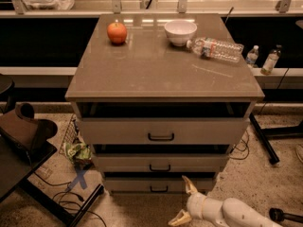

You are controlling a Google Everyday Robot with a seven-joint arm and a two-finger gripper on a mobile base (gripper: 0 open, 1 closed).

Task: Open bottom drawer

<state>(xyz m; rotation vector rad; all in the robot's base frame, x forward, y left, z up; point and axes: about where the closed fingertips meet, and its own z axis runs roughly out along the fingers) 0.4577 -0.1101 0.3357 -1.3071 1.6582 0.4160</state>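
The cabinet has three grey-beige drawer fronts. The bottom drawer (158, 185) is the lowest and slimmest, with a small black bar handle (159, 189). It looks closed. My gripper (185, 200) is low in the frame, just right of and in front of that handle, on a white arm (232, 213) coming from the lower right. Its fingers are spread: one fingertip (187, 182) points up toward the drawer front, the other (176, 218) lies near the floor. It holds nothing.
The top drawer (161, 130) and middle drawer (160, 162) sit above. On the cabinet top (161, 65) are an orange (117, 32), a white bowl (180, 31) and a lying plastic bottle (217, 48). A dark chair (23, 131) stands left; cables and a stand leg (262, 138) lie right.
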